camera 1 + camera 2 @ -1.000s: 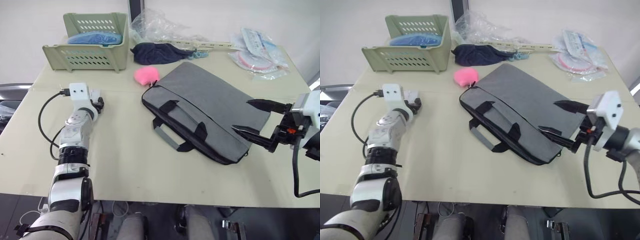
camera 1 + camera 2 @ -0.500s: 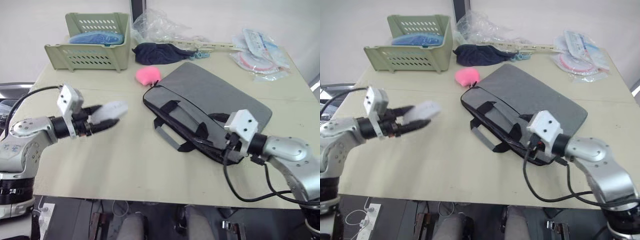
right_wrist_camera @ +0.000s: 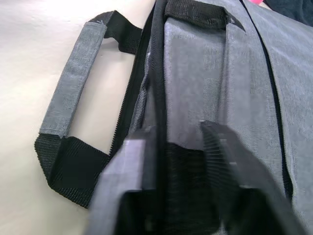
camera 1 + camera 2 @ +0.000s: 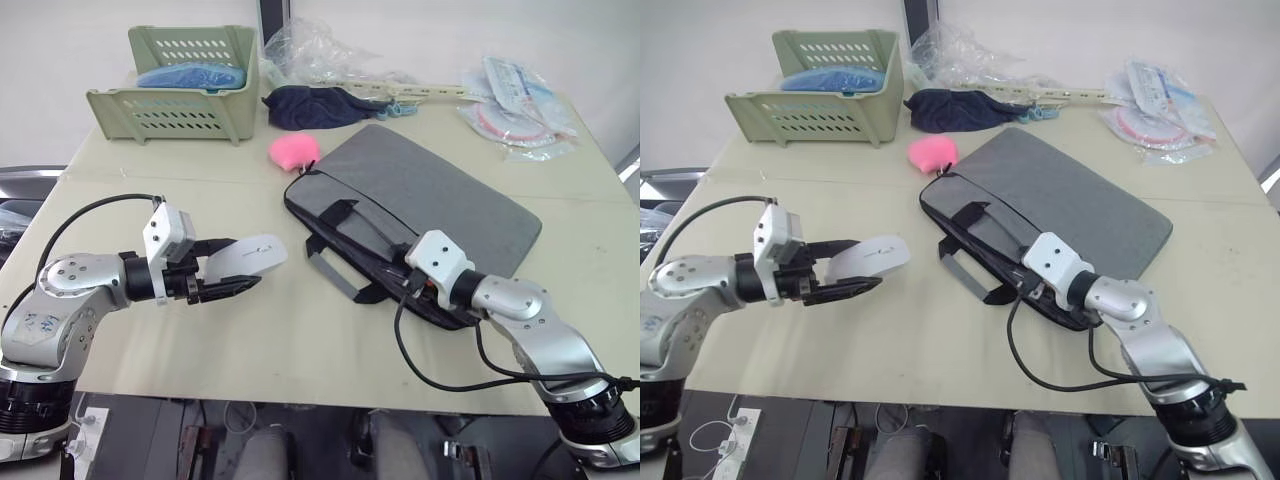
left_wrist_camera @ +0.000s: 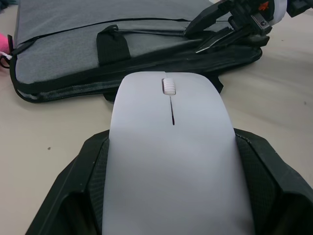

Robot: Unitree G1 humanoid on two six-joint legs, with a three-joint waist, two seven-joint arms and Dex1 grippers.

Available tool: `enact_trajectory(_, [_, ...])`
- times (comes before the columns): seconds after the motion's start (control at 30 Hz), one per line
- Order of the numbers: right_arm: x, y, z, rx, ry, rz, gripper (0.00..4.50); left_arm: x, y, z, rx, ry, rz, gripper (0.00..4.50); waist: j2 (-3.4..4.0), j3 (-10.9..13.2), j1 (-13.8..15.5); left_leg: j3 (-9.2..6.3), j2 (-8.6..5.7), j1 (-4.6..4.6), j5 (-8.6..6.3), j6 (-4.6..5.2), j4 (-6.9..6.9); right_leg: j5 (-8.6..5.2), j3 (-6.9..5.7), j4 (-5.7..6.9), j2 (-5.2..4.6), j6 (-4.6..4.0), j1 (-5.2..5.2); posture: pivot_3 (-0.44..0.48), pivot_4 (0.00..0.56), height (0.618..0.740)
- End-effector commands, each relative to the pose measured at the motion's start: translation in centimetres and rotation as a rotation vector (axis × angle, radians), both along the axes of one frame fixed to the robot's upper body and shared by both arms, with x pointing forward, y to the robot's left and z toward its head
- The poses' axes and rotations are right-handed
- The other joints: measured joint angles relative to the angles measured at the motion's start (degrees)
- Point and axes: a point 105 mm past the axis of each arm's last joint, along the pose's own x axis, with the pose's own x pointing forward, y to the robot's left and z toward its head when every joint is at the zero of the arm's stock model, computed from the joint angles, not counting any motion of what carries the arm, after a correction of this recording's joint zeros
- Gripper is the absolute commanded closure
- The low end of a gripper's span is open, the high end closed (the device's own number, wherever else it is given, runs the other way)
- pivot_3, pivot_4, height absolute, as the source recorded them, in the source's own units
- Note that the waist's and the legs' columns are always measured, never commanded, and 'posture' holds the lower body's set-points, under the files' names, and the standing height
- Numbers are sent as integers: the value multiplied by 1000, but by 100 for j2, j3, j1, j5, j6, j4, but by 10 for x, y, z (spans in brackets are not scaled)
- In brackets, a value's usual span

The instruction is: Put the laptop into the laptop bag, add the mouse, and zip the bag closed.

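The grey laptop bag (image 4: 430, 200) lies flat at an angle in the middle of the table, its black strap handles facing me. My left gripper (image 4: 243, 266) is shut on the white mouse (image 4: 250, 253) and holds it level above the table, left of the bag and pointing at it; the mouse (image 5: 171, 161) fills the left wrist view. My right gripper (image 4: 402, 284) is at the bag's near edge, beside the handles, with its fingers (image 3: 134, 186) closing on the black-edged rim of the bag (image 3: 195, 88). The laptop is out of view.
A green basket (image 4: 170, 115) with blue items stands at the back left. A pink blob (image 4: 294, 150) and a dark navy cloth (image 4: 310, 105) lie behind the bag. Plastic packets (image 4: 515, 100) cover the back right. One grey handle (image 4: 330, 272) lies loose on the table.
The left arm has swung the mouse rightward toward the bag. The right arm has moved from the bag's right end to its near edge, and its fingers are closing there.
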Motion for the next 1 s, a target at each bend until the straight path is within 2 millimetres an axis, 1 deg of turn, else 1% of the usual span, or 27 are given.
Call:
enact_trajectory(0.03, [0, -4, 17, 2, -57, 11, 4452, -7, -10, 7, 6, -44, -52, 1677, 0, 0, 1, -1, 0, 0, 0, 0, 0, 0, 0, 0, 0, 0, 0, 0, 150, 740])
enact_trajectory(0.1, [2, -5, 21, 40, -48, 3, 4452, -8, -15, 2, 24, -44, -79, 1677, 0, 0, 3, -1, 0, 0, 0, 0, 0, 0, 0, 1, 0, 0, 0, 0, 150, 740])
enact_trajectory(0.17, [1, -2, 29, 108, -23, 15, 4452, -7, -21, 0, 27, -41, -99, 1677, 0, 0, -1, 0, 0, 0, 0, 0, 0, 0, 0, 0, 0, 0, 0, 0, 150, 740])
enact_trajectory(0.3, [-5, 14, 47, 297, 68, 63, 4452, 4, -37, 5, -24, -59, -100, 1677, 0, 0, 5, -1, 1, 0, 0, 0, 5, 0, 1, 4, 2, 0, 0, 0, 150, 740])
enact_trajectory(0.4, [-11, 25, 61, 370, 110, 98, 4452, 13, -45, 2, -11, -41, -79, 1677, 1, 0, -3, -3, 2, -3, 0, 1, 10, 0, 1, 7, 3, -1, -1, 0, 150, 740])
enact_trajectory(0.43, [-14, 32, 69, 398, 123, 117, 4452, 23, -47, 0, -2, -47, -41, 1677, 1, -1, -14, -3, 2, -2, 0, 1, 8, 0, 0, 7, 4, -1, -2, 0, 150, 740])
enact_trajectory(0.5, [-17, 40, 78, 419, 131, 134, 4452, 36, -50, -2, 8, -60, 3, 1677, 2, -1, -36, -4, 2, -2, 0, 1, 4, 0, -1, 8, 7, -2, -2, 0, 150, 740])
enact_trajectory(0.57, [-18, 48, 92, 470, 133, 136, 4452, 45, -59, -5, 38, -91, 3, 1677, 2, -1, -75, -4, 3, -3, 0, 1, 4, 0, -2, 8, 9, -2, -3, 0, 150, 740])
enact_trajectory(0.63, [-19, 53, 100, 499, 141, 138, 4452, 52, -66, -6, 43, -109, 12, 1677, 2, -1, -103, -4, 4, -4, 0, 1, 2, 0, -3, 8, 10, -3, -6, 0, 150, 740])
enact_trajectory(0.7, [-22, 57, 105, 513, 149, 150, 4452, 58, -75, -8, 37, -116, 15, 1677, 2, -1, -108, -6, 4, -9, 0, 1, 0, 0, -5, 8, 10, -2, -9, 0, 150, 740])
enact_trajectory(0.8, [-25, 61, 111, 535, 157, 157, 4452, 70, -95, -12, 24, -135, 43, 1677, 2, -1, -108, -7, 1, -11, 0, 1, -2, 0, -6, 8, 8, -2, -10, 0, 150, 740])
enact_trajectory(1.0, [-24, 63, 112, 583, 172, 139, 4452, 91, -124, -11, -25, -181, 78, 1677, 2, -1, -106, -7, 0, -14, 0, 1, -2, 0, -7, 6, 8, -2, -10, 0, 150, 740])
